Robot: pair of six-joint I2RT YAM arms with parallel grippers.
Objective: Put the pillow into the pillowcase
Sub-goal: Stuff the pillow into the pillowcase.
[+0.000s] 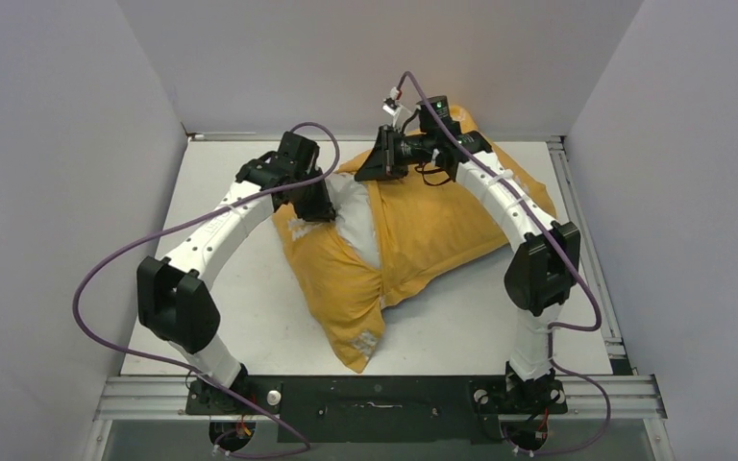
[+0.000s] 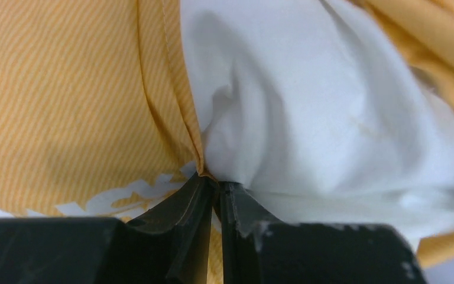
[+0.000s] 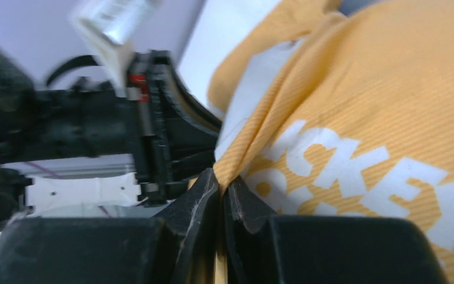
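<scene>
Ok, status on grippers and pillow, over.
Left gripper shut on pillowcase hem beside pillow. Right gripper shut on pillowcase fold. Pillow partly in, white showing at the opening. No obstruction seen.

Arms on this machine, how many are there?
2. The left arm curves in from the left to the pillowcase; the right arm curves in from the right. None seem hidden.

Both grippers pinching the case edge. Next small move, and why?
Probably lift both grips slightly and draw the pillowcase hem over the bare pillow. The left gripper and right gripper are each shut on its orange fabric, and a white strip of pillow lies uncovered beside the left grip.
</scene>
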